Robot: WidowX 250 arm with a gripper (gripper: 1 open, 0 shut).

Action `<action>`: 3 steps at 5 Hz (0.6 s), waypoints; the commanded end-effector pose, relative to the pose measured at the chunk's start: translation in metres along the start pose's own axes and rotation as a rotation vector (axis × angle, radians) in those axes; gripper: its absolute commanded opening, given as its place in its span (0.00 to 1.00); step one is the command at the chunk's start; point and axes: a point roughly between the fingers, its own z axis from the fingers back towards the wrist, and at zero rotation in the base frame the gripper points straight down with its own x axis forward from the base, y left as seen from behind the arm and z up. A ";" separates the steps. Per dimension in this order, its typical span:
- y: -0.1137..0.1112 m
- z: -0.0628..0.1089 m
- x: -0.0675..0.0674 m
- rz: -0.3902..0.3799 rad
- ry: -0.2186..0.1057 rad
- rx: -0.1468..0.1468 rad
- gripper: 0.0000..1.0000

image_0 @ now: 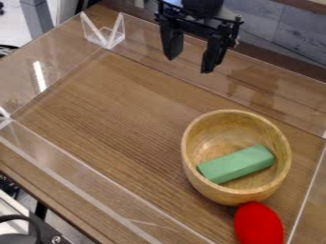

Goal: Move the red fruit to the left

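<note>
One red fruit (258, 225) lies near-upright at the front edge; hand (192, 52) open.

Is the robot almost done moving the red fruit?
Not yet. Nothing looks done: the red fruit sits at the front right, beside the wooden bowl holding the green block. The gripper hangs open and empty, far from the fruit. Reaching, grabbing and carrying it left all remain.

1 red fruit (258, 226), 1 wooden bowl (204, 133), 1 green block (235, 164), 1 end effector (190, 59).
</note>
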 end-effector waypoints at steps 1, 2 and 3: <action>0.009 -0.014 -0.006 -0.036 0.031 -0.005 1.00; -0.019 -0.017 -0.017 -0.109 0.057 -0.019 1.00; -0.053 -0.016 -0.025 -0.192 0.062 -0.024 1.00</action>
